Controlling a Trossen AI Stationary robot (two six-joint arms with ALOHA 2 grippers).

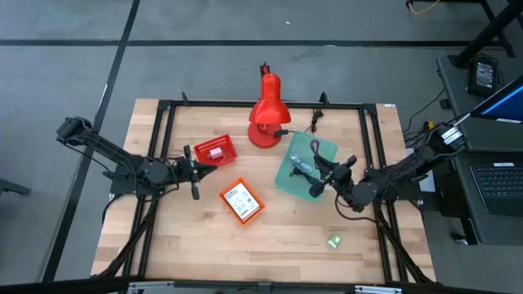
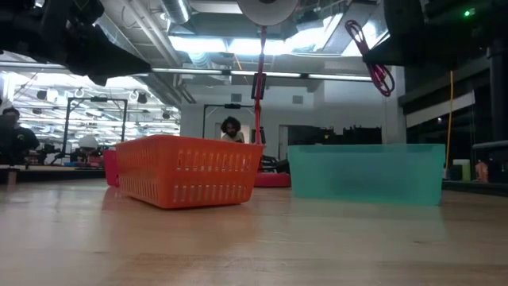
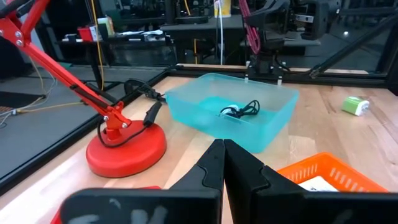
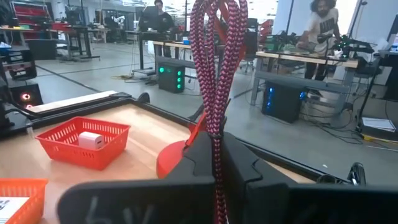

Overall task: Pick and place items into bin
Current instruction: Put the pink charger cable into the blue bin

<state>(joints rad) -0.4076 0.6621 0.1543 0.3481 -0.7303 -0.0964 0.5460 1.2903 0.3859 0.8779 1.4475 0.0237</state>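
Right hand (image 4: pixel 214 158) clamped on purple strap (image 4: pixel 216 62), raised over teal bin (image 1: pixel 304 166); placing step, next lower and release; left hand (image 3: pixel 222 163) shut, empty

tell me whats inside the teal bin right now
A black coiled cable lies on the floor of the teal bin. In the high view, the right gripper covers part of the bin's inside.

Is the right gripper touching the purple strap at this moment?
Touching. The right wrist view shows the right gripper shut on the purple strap, its looped cord pinched between the two fingers and standing up from them.
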